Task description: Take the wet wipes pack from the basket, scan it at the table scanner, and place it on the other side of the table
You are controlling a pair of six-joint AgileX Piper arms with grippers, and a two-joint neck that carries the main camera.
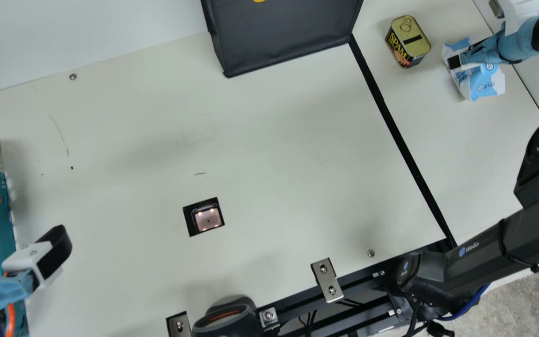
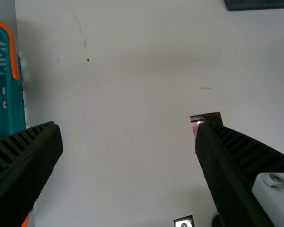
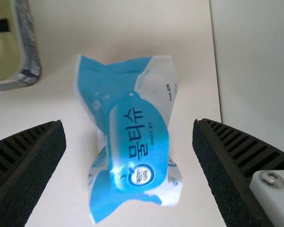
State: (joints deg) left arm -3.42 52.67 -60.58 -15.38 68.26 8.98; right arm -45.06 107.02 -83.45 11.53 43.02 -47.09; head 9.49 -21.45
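Black ribbed fingers (image 2: 26,161) stand wide apart above a pale table (image 2: 128,94), one partly hiding the scanner (image 2: 208,118), the other overlapping a teal basket (image 2: 4,118).

The main view looks steeply down from the neck, farthest off, over most of the desk (image 1: 274,140). The left wrist view faces down from nearer, sharing the basket (image 1: 6,220) and scanner (image 1: 207,219) with it; the right wrist view, nearest, looks down too, sharing the wet wipes pack (image 1: 487,86) and can (image 1: 407,40).
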